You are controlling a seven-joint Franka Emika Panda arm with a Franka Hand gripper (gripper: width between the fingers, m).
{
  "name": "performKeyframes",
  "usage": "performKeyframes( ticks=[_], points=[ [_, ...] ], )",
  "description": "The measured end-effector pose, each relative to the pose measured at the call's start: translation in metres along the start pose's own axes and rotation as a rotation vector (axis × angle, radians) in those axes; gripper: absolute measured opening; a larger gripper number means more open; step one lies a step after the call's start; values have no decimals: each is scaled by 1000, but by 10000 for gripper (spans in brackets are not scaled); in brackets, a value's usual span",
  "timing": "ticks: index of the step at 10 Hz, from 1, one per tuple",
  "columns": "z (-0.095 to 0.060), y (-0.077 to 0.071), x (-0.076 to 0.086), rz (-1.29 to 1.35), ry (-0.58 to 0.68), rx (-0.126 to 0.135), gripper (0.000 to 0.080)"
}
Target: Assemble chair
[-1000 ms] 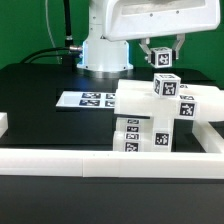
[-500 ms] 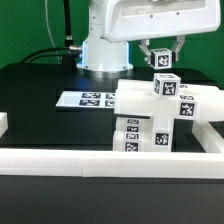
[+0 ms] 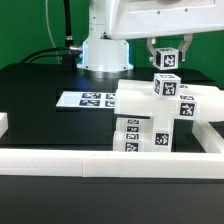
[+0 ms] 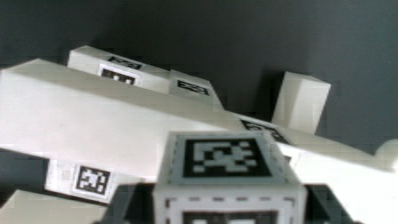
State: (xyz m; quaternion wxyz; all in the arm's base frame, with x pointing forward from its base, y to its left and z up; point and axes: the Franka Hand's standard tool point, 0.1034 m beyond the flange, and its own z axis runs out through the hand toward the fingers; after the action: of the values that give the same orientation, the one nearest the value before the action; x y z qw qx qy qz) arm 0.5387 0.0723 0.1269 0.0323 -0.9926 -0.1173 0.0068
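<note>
Behind the flat white marker board, the glossy white rounded plastic robot arm is showing a dark joint seam, black cables trailing beside it, and a dark two-finger gripper under a boxy white head.

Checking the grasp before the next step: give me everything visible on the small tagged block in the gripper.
The small block is a chunky white cube, plastic by its look, with a black-and-white square tag on the face toward the exterior camera and another on the face the wrist view shows. It sits upright, clamped between the fingers of the gripper, held in the air above the assembled chair body. It touches only the fingers; a clear gap separates it from the tagged block on top of the body.
</note>
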Motion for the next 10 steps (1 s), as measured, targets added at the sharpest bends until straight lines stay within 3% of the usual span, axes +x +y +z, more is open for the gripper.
performKeyframes(
  ticks=[3,10],
  points=[
    [3,2,9,-28,-4,-7,274],
    [13,5,6,-24,35,-23,274]
  ],
)
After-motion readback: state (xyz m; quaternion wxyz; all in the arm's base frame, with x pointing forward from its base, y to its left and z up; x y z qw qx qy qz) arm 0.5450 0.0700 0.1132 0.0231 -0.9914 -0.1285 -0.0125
